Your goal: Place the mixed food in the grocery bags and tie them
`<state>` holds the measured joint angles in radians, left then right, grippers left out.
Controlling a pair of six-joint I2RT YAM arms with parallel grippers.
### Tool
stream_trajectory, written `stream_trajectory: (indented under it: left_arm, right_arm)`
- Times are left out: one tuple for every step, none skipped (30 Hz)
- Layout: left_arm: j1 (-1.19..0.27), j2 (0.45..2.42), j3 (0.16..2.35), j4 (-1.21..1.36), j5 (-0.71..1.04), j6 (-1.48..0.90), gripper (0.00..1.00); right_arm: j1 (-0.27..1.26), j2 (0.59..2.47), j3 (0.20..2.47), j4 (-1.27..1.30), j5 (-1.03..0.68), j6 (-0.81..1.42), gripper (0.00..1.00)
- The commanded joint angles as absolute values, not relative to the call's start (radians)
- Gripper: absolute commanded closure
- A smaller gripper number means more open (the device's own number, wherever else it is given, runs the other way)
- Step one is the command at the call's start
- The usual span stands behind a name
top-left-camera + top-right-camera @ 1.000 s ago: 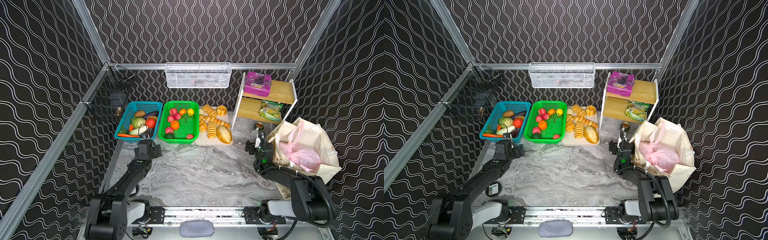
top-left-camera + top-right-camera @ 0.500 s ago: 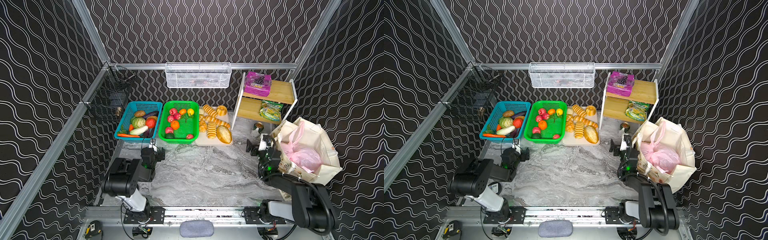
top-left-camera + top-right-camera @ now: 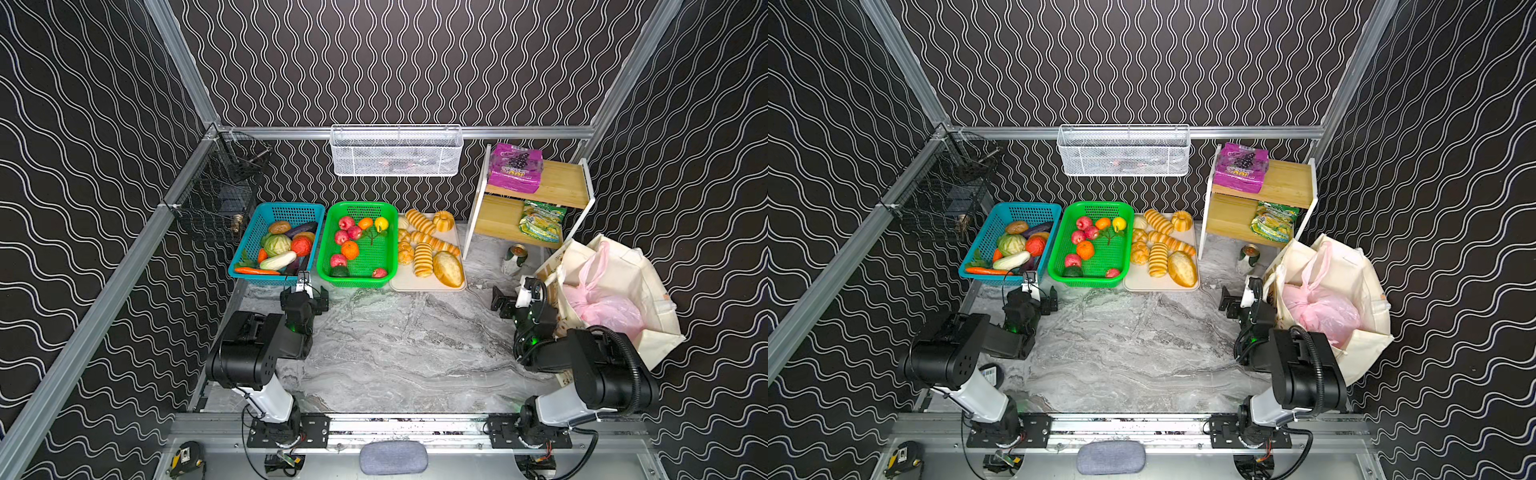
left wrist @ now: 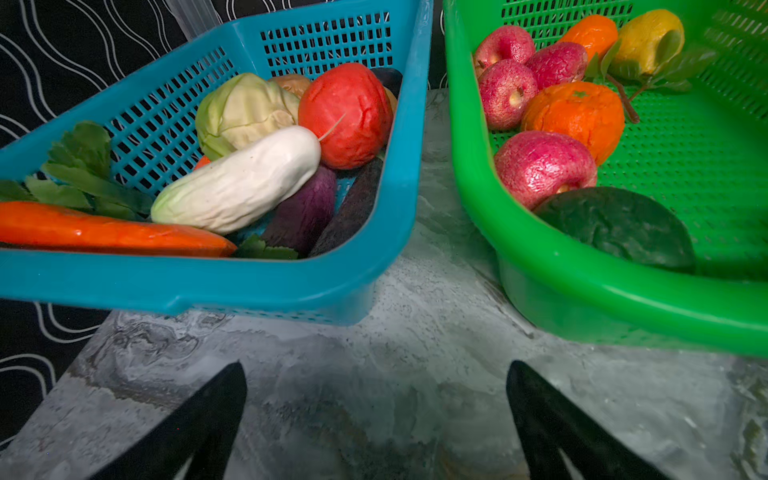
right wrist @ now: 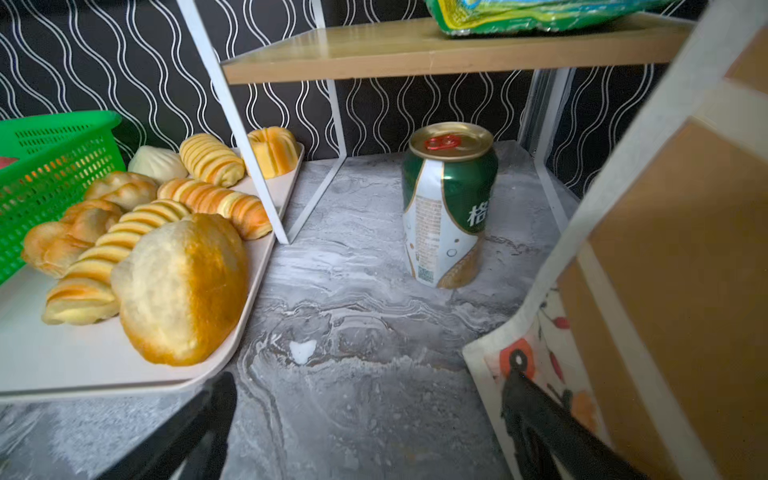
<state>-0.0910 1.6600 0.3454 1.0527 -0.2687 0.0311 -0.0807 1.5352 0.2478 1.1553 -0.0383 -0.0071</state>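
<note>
Spread wide and empty at left pincer (image 4: 376, 365) by blue basket (image 4: 291, 286), likewise at right pincer (image 5: 370, 376) beside cream tote (image 5: 523, 332).

Your cream cloth tote (image 3: 642, 272) stands open at the right edge of the counter (image 3: 395, 340), and the thin pink plastic carrier (image 3: 606, 307) is slumped inside it. At the back right corner, the purple grape-printed packet (image 3: 515, 167) lies flat on the top shelf of the rack (image 3: 557, 187). The green-yellow snack bag (image 3: 541, 220) is on the shelf below. A green-and-white can (image 5: 449, 203) stands upright on the counter at the rack's foot. Your small round toy fruits (image 3: 350, 249) lie loose in the green basket (image 3: 353, 284) by the back edge.
</note>
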Motion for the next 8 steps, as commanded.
stream_trajectory:
  left_arm:
    - [-0.094, 1.659, 0.348, 1.070, -0.281, 0.030, 0.01]
    - [-0.094, 1.657, 0.349, 1.062, -0.282, 0.030, 0.01]
    - [-0.093, 1.663, 0.347, 1.084, -0.281, 0.036, 0.01]
    - [-0.094, 1.661, 0.348, 1.073, -0.282, 0.031, 0.01]
    - [-0.093, 1.658, 0.349, 1.066, -0.281, 0.030, 0.01]
    - [-0.094, 1.662, 0.348, 1.081, -0.281, 0.036, 0.01]
    - [-0.094, 1.661, 0.348, 1.075, -0.281, 0.033, 0.01]
    - [-0.094, 1.658, 0.350, 1.069, -0.281, 0.031, 0.01]
  right_arm:
    - [-0.078, 1.524, 0.257, 1.166, -0.015, 0.005, 0.00]
    - [-0.077, 1.526, 0.255, 1.175, -0.037, -0.006, 0.00]
    - [-0.077, 1.544, 0.260, 1.191, -0.059, -0.012, 0.00]
    - [-0.079, 1.548, 0.265, 1.189, -0.070, -0.002, 0.00]
    - [-0.080, 1.542, 0.270, 1.166, -0.065, -0.002, 0.00]
    - [-0.080, 1.534, 0.272, 1.150, -0.057, -0.007, 0.00]
    - [-0.080, 1.535, 0.271, 1.160, -0.057, -0.007, 0.00]
    - [-0.080, 1.542, 0.264, 1.182, -0.059, -0.007, 0.00]
